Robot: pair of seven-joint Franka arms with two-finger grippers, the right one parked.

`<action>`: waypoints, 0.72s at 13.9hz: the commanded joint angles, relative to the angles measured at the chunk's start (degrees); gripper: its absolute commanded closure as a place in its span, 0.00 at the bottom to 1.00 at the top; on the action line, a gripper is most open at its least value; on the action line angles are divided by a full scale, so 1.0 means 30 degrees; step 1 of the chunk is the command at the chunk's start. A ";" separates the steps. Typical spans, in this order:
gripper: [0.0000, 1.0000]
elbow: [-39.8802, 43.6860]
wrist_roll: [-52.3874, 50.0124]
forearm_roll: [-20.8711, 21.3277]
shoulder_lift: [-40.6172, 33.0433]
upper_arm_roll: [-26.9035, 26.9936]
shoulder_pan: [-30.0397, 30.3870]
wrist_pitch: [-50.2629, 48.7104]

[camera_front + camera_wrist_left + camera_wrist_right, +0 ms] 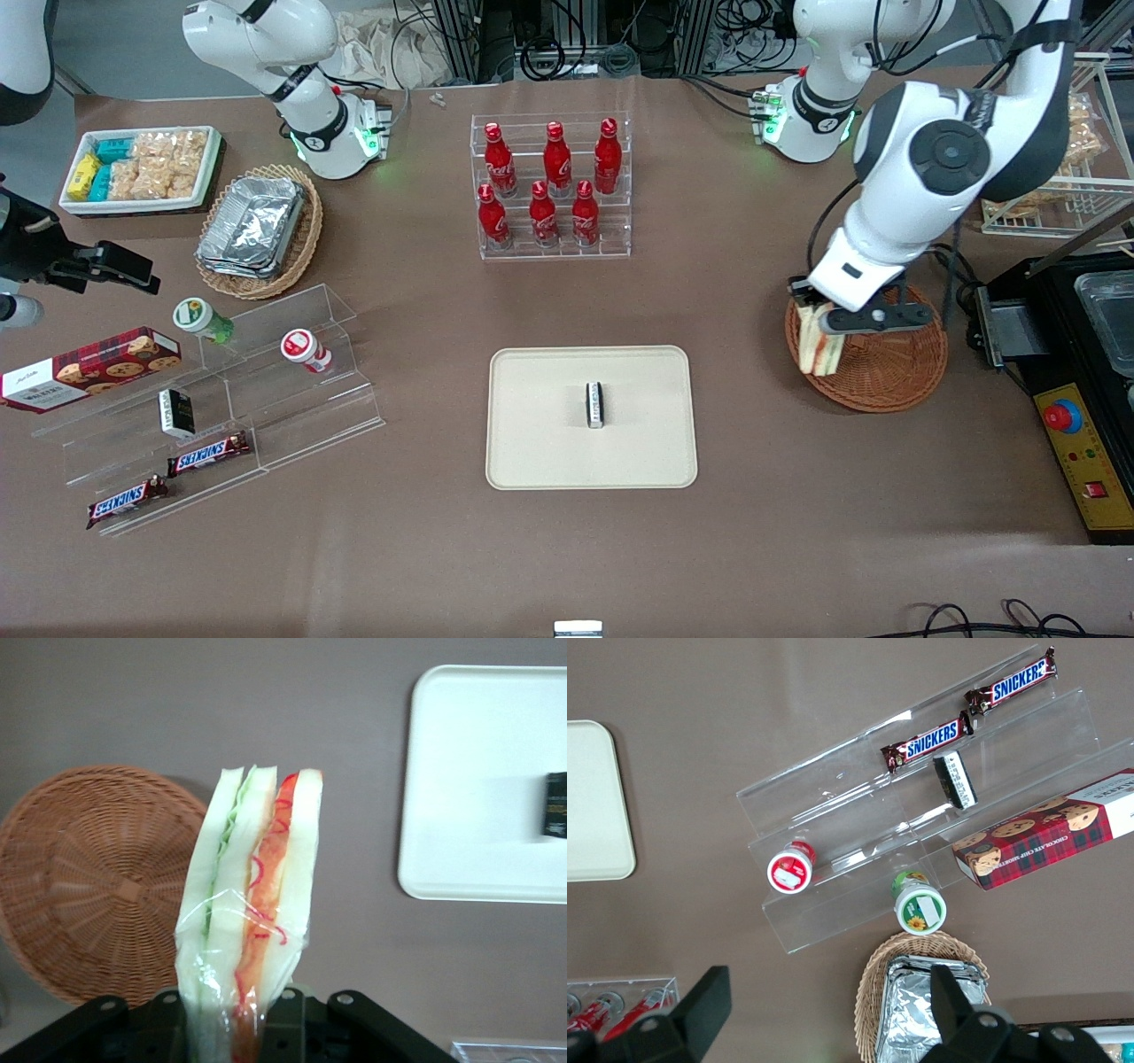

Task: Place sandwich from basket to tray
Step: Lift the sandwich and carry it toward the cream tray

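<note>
At right of the front view, the gripper [819,321] clamps the sandwich [814,341] above the basket [877,377]; carry it level to the tray [532,443], setting it beside the small dark packet [595,405].

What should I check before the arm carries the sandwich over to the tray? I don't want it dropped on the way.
1. Grip: the gripper is shut on the sandwich at its wrapped end: ok.
2. Lift: in the wrist view the sandwich is up off the basket, with nothing else in the basket: ok.
3. Sandwich intact: bread and filling layers together inside the wrap: ok.
4. Landing spot: the tray already holds a small dark packet near its middle; bare surface around it: ok, but aim beside the packet.
5. Path: bare table between basket and tray: ok.
6. Grip firmness: cannot tell.
</note>
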 commanded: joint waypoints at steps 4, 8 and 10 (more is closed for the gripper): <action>1.00 0.4425 -0.1666 0.0588 0.5185 -0.2211 0.0060 0.0570; 1.00 0.5833 -0.4854 0.3833 0.8171 -0.3265 -0.0292 0.1563; 1.00 0.6593 -0.5826 0.4630 0.9638 -0.3793 -0.0292 0.2298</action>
